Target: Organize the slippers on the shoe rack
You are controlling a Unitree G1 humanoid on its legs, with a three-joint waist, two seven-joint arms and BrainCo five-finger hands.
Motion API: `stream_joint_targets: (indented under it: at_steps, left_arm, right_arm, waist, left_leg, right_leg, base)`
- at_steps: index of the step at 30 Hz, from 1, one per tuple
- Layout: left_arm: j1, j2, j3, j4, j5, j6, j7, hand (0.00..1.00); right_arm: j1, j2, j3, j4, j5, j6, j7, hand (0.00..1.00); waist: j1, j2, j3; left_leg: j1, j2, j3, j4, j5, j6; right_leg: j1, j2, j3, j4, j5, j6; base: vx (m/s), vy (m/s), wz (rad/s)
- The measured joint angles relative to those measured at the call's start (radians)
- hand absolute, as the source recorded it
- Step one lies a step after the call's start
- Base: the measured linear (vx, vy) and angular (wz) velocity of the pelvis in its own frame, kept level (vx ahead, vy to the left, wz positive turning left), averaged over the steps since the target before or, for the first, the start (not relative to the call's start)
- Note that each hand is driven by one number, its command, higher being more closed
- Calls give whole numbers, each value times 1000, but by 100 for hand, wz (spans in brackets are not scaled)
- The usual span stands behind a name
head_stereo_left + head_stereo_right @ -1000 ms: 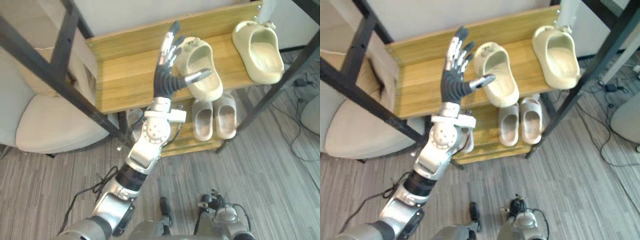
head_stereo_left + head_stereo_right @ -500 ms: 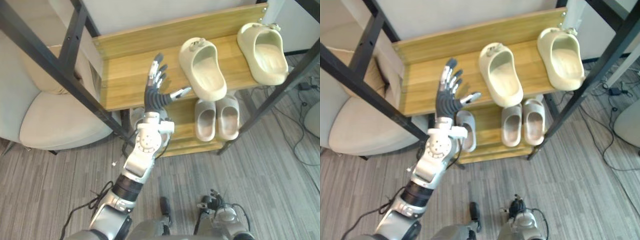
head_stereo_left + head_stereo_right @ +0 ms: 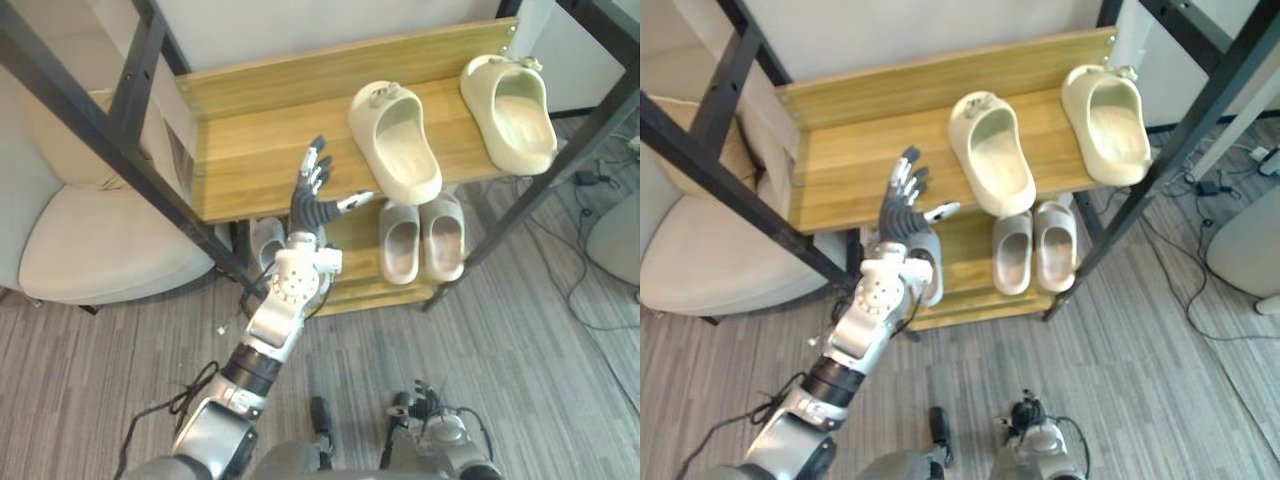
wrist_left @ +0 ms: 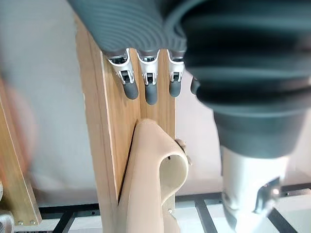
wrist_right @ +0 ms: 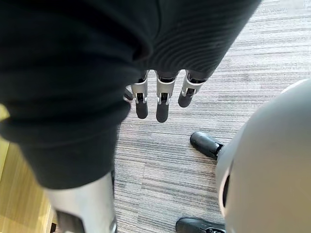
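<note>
At far left, beside the shoe rack [image 3: 128, 90]: pale cushioned seat [image 3: 100, 250]. Rack built of black metal bars and light wooden boards.

In front of the top shelf [image 3: 250, 160], at its front edge: left hand [image 3: 312, 207], raised. Fingers [image 3: 316, 170] straight and spread, thumb stuck out sideways toward the middle cream slipper [image 3: 395, 140], near it but apart. Grasps nothing.

Below and behind that hand, on the lower shelf [image 3: 970, 305]: grey slipper [image 3: 927, 272], partly hidden by the wrist.

On the top shelf, near its middle: the middle cream slipper, a thick one-piece moulding with rounded edges, set front to back, hollow facing up.

On the lower shelf, under the gap between the two cream slippers: pair of beige slippers [image 3: 422, 238], side by side, touching.

Toward the right end of the top shelf: right cream slipper [image 3: 510, 110], same make and colour, well apart from the middle one.

In the right wrist view: right hand [image 5: 160, 99], fingers straight and close together, hanging above the grey striped floor [image 5: 160, 160].
</note>
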Motion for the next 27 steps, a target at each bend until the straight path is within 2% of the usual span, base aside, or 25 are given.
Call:
stream_joint_targets:
  at_steps: [7,8,9,27]
  left_arm:
    - [-108,0,0,64,-7,0,2,0]
    - [-150,0,0,99,-9,2,2,0]
    - [-163,0,0,110,-9,2,2,0]
    - [-219,-2,7,167,-34,10,2,0]
  right_arm:
    - [-9,-1,-2,-2,1,-3,-4,0]
    - [-11,0,-6,-3,1,-3,-6,0]
    - [-11,1,-9,-3,1,-3,-7,0]
    - [-11,14,-30,-6,2,-21,-17,0]
  waist:
    - [-23,-4,-2]
    - [-43,-4,-2]
    - [-47,-4,-2]
    - [-71,-4,-2]
  left_leg:
    - [-27,7,25,6,1,-4]
    - [-27,6,30,6,-1,-6]
    - [-26,6,33,6,-2,-7]
    - [-25,4,56,6,-5,-10]
  right_leg:
    - [-44,3,25,7,9,1]
    - [-44,3,32,7,8,2]
    - [-45,3,34,7,8,2]
    - [-57,2,61,7,11,2]
  base:
    - [83,-8,-13]
    - [145,-7,-5]
    - [138,-6,-5]
    - [17,-2,-4]
